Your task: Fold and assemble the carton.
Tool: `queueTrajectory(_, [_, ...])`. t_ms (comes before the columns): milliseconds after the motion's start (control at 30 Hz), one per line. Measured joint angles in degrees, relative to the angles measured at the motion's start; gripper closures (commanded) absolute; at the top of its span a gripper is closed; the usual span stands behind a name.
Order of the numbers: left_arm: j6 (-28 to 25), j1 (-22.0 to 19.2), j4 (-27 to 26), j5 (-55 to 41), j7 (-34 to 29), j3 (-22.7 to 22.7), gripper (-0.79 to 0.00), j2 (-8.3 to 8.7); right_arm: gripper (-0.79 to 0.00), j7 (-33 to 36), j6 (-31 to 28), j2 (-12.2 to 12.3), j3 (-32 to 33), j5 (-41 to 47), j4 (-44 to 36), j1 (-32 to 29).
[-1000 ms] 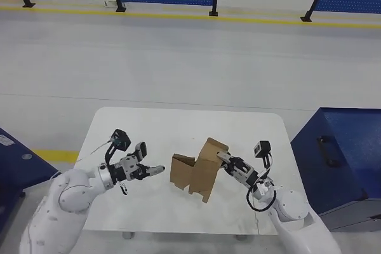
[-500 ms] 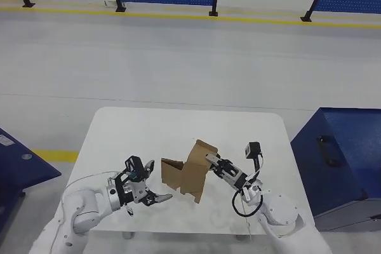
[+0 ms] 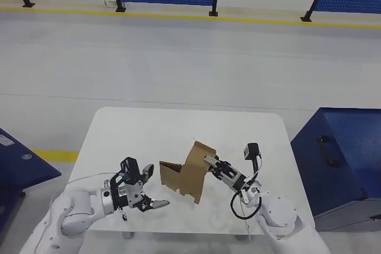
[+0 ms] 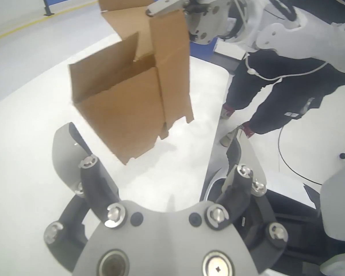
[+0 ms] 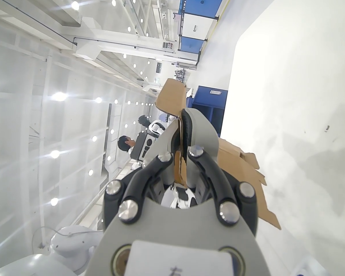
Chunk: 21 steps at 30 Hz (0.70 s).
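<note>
While R gripper (image 3: 211, 162) pinches carton (image 3: 187, 173) by flap, L gripper (image 3: 153, 187) splayed wide — not touching.

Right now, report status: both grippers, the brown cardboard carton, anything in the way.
Right gripper shut on brown cardboard carton, top edge. Left gripper open, apart from it. Carton tilted, half opened, flaps loose. Nothing between left gripper and carton.

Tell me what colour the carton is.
The carton is plain brown cardboard, clearest in the left wrist view.
</note>
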Motion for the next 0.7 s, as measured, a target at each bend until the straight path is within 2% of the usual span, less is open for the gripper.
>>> queueTrajectory(100, [1.7, -0.5, -0.1, 3.4, 1.1, 2.2, -0.785, -0.30, 0.000, 0.3, -0.1, -0.1, 0.0, 0.0, -0.3, -0.3])
queueTrajectory(200, [-0.3, -0.9, -0.2, 3.4, 1.2, 4.3, -0.785, -0.39, 0.000, 0.2, 0.0, -0.1, 0.2, -0.1, -0.2, -0.3])
queueTrajectory(467, [-4.9, -1.1, -0.9, -0.7, -1.2, 6.2, -0.785, 0.04, 0.000, -1.5, -0.1, -0.4, 0.7, -1.0, 0.5, 0.1])
queueTrajectory(700, [-7.0, -0.2, -3.8, -3.6, -4.1, 8.1, -0.785, 0.72, 0.000, -2.5, 0.1, -1.0, -1.0, -1.3, 1.3, 0.8])
